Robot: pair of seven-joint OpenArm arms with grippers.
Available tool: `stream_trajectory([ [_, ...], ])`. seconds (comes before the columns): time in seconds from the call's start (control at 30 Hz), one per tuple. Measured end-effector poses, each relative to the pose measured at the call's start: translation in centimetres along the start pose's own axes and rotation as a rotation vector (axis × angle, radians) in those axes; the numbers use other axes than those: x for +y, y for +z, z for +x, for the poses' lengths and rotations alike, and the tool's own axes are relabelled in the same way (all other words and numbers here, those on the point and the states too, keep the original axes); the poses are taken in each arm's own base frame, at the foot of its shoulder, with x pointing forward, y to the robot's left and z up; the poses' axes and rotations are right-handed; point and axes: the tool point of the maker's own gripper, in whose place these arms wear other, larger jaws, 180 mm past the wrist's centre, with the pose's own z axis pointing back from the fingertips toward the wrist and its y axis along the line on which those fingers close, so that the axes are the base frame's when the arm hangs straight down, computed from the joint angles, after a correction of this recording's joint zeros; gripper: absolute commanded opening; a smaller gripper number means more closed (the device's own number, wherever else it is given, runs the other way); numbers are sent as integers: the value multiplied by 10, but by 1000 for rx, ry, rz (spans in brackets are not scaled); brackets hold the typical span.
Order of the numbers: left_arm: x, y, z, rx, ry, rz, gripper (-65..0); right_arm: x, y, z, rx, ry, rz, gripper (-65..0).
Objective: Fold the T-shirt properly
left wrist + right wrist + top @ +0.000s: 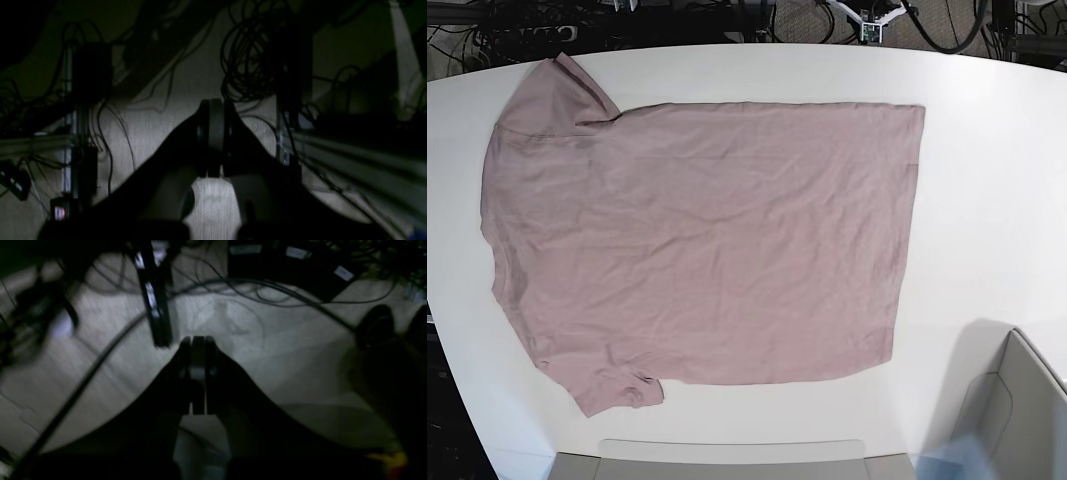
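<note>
The dusty-pink T-shirt [697, 240] lies spread flat on the white table [987, 180] in the base view, neck end to the left, hem to the right, one sleeve at the far left corner and one at the near left. Part of a gripper shows at the far edge of the base view. In the left wrist view my left gripper [213, 133] has its dark fingers pressed together, empty, over a dim carpeted floor. In the right wrist view my right gripper [197, 370] is also shut and empty over the floor. The shirt shows in neither wrist view.
A grey bin stands at the near right corner of the table, and a grey edge [727, 460] runs along the near side. Cables [247, 56] and metal frame rails [353, 150] hang below the table in the wrist views.
</note>
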Motion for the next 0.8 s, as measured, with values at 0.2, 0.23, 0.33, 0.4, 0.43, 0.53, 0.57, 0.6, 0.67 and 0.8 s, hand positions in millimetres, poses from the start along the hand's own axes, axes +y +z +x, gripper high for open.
stream_trajectory([
  [0.2, 25, 17, -27, 55, -46, 21, -647, 0, 19, -44, 52, 45, 17, -647],
  [0.23, 33, 20, -30, 61, -62, 27, -647, 2, 22, -49, 57, 49, 24, -647],
  [0.33, 45, 29, -42, 86, -86, 33, -647, -13, 31, -51, 43, 79, 11, -647],
  [0.4, 56, 36, -48, 98, -90, 47, -647, -31, 41, -44, 12, 107, -14, -647],
  [0.43, 64, 40, -49, 98, -87, 63, -648, -37, 48, -41, -8, 121, -24, -647],
  [0.53, 88, 59, -54, 107, -106, 105, -649, -33, 70, -43, -35, 154, -1, -647],
  [0.57, 94, 66, -55, 112, -117, 109, -649, -28, 77, -43, -50, 144, 20, -647],
  [0.6, 99, 72, -54, 119, -126, 113, -649, -22, 86, -46, -51, 135, 44, -647],
  [0.67, 111, 85, -51, 131, -110, 144, -648, -18, 105, -50, -67, 117, 66, -647],
  [0.8, 116, 109, -24, 61, -61, 155, -648, -42, 140, -26, -157, 109, 2, -647],
])
